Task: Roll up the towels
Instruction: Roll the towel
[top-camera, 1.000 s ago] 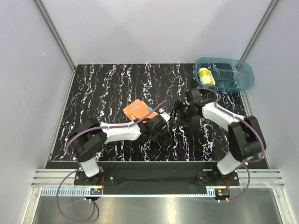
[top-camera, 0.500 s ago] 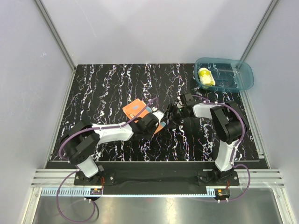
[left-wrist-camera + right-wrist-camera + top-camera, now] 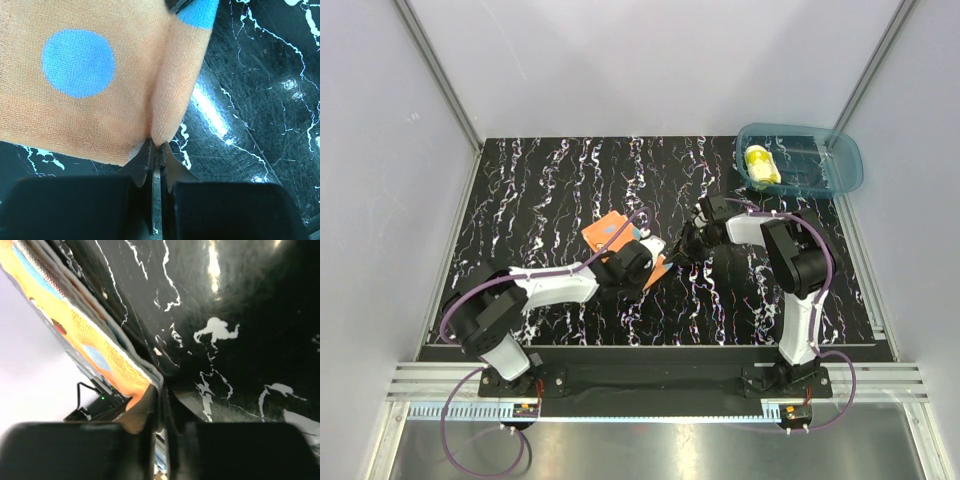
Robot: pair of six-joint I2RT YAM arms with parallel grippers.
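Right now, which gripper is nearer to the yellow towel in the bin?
Right. The right gripper is at the right edge of the orange towel, below-left of the yellow towel; the left gripper sits farther left, nearer the arm bases.

One orange towel (image 3: 608, 232), one yellow towel (image 3: 760, 164), one teal bin (image 3: 847, 170), two robot arms (image 3: 560, 285) (image 3: 790, 262)

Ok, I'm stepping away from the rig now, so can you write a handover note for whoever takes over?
Grippers: left gripper shut on a fold of the orange towel; right gripper closed on the same towel's edge.
Things: orange towel on the table, mostly flat; yellow towel bundled in the teal bin.
Done: yellow towel looks rolled.
Left: roll the orange towel.
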